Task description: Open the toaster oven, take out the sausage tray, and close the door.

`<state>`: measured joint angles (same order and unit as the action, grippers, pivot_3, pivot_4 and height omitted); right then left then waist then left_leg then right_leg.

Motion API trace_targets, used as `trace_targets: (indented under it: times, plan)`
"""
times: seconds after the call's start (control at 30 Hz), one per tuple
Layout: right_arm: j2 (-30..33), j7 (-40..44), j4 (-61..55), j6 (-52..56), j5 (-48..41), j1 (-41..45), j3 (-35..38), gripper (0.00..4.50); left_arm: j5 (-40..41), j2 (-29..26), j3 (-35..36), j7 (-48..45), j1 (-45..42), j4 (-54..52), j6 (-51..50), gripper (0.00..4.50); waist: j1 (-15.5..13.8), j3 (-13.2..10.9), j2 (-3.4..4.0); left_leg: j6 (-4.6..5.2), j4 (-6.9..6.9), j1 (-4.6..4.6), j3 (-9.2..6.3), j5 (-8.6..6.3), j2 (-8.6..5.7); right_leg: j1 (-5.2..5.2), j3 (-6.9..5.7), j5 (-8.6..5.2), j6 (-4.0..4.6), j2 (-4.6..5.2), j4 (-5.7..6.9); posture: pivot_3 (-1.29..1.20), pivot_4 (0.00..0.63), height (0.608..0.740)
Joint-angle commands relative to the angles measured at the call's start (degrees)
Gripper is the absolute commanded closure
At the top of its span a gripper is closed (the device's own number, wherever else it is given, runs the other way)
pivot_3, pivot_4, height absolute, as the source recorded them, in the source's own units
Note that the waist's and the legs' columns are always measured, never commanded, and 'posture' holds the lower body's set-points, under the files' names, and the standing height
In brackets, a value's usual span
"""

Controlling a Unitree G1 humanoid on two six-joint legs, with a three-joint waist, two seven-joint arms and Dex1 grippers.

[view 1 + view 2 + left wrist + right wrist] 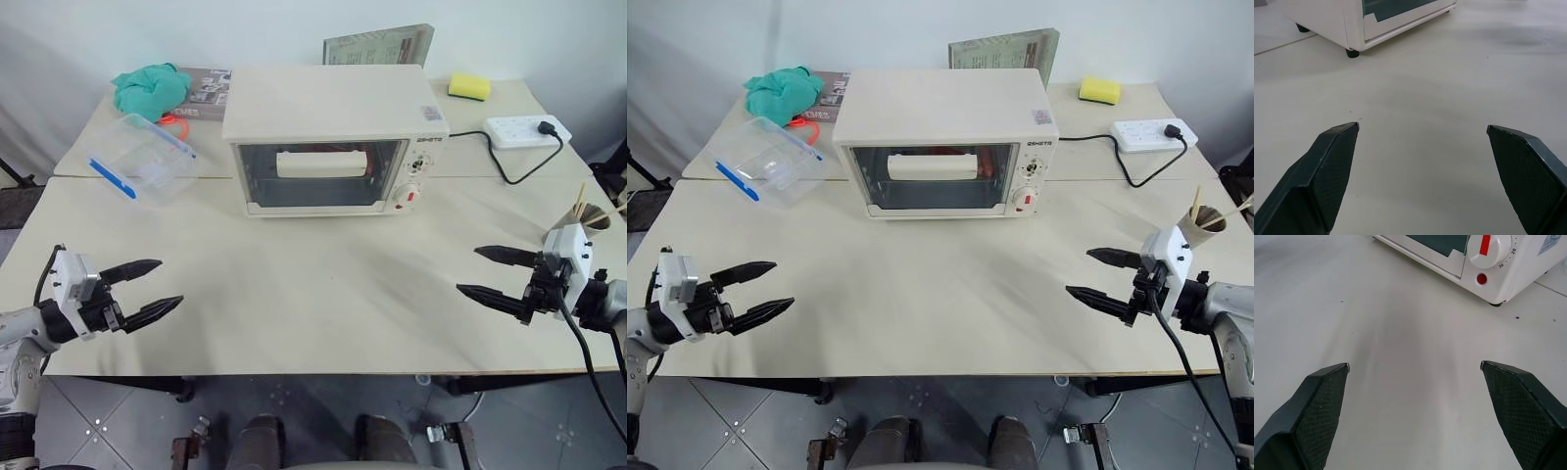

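A clear plastic box (142, 159), green cloth (149, 88), yellow sponge (469, 86) and power strip (527, 130) flank the toaster oven (333, 137). Pale tabletop (313, 304) lies bare between both released, empty end effectors: left end effector (147, 289), right end effector (492, 274).

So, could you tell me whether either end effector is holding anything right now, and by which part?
Nothing is held: the left end effector and right end effector both hang open above the table.

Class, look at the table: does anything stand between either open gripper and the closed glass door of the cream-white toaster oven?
Nothing visible does. Bare tabletop separates the left gripper, the right gripper and the door's cream-white bar handle. The clear plastic box sits off to the oven's left.
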<state>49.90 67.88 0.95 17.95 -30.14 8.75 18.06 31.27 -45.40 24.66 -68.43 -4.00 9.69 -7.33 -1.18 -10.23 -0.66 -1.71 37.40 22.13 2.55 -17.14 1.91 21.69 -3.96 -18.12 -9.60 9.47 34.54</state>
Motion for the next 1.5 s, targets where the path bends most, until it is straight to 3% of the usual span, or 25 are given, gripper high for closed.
trace_targets:
  times: [0.03, 0.1, 0.4, 0.6, 0.77, 0.97, 1.27, 1.5]
  plan:
    - [1.00, -0.21, -0.50, -0.50, 0.32, 0.63, 0.66, 0.00, -0.26, -0.83, 0.24, -0.41, 0.20, -0.09, 0.36, 0.03, 0.00, 0.00, 0.00, 0.00, 0.00, 0.00, 0.00, 0.00, 0.00, 0.00, 0.00, 0.00, 0.00, 0.00, 0.00, 0.00, 0.150, 0.740]
    - [1.07, -0.32, -0.82, 0.27, 0.09, 0.60, 0.56, 0.00, -0.35, -1.53, -0.34, 2.15, 0.99, -1.72, -4.16, 0.03, 0.00, 0.00, 0.00, 0.00, 0.00, 0.00, 0.00, 0.00, 0.00, 0.00, 0.00, 0.00, 0.00, 0.00, 0.00, 0.00, 0.150, 0.740]
    - [2.46, -1.58, -2.15, 6.91, 0.16, 2.34, -0.29, 0.00, 1.48, -0.20, 1.00, 5.51, 1.23, -7.18, -5.75, 0.03, 0.00, 0.00, 0.01, 0.00, 0.03, -0.01, -0.01, 0.00, 0.01, 0.00, 0.00, 0.00, 0.00, 0.00, 0.05, 0.00, 0.150, 0.740]
    - [-2.62, -6.95, -13.34, 10.46, -0.46, 7.02, -7.74, 0.00, 5.22, 3.64, 0.82, 4.72, -6.68, -4.32, -4.07, 0.03, -0.02, 0.00, 0.00, -0.01, 0.13, 0.00, -0.03, 0.00, 0.02, 0.00, 0.00, 0.00, 0.00, 0.00, 0.14, 0.00, 0.150, 0.740]
    - [-9.16, -12.66, -15.15, 12.89, -1.22, 13.25, -12.09, 0.00, 5.50, 6.48, 0.47, 4.83, -11.66, -1.55, -1.57, 0.03, 0.06, 0.00, 0.00, -0.04, 0.14, 0.02, -0.02, -0.04, 0.02, 0.01, 0.00, 0.00, 0.00, 0.00, 0.13, 0.00, 0.150, 0.740]
    - [-12.67, -14.49, -16.06, 13.42, -0.29, 17.74, -16.29, 0.00, 4.40, 8.04, -0.49, 7.58, -14.78, -0.48, -0.80, 0.03, 0.00, 0.00, -0.01, -0.02, 0.21, 0.05, -0.03, -0.05, 0.02, 0.03, -0.03, 0.01, -0.01, 0.00, 0.17, 0.00, 0.150, 0.740]
    - [-18.18, -14.00, -3.72, 7.74, 5.49, 28.49, -21.52, 0.00, 7.98, 8.77, 0.57, 5.06, -16.18, -1.78, -1.26, 0.03, 0.63, 0.00, -0.01, 0.00, 0.24, 0.06, -0.05, -0.08, 0.02, 0.05, -0.06, 0.01, -0.02, 0.00, 0.26, 0.00, 0.150, 0.740]
    - [-21.71, -10.35, 14.50, -1.13, 9.83, 40.21, -21.91, 0.00, 9.52, 6.47, 0.30, -0.63, -14.79, -0.94, -3.93, 0.03, 1.89, 0.00, -0.01, 0.00, 0.19, 0.08, -0.03, -0.09, 0.03, 0.20, -0.09, 0.01, -0.02, 0.00, 0.38, 0.00, 0.150, 0.740]
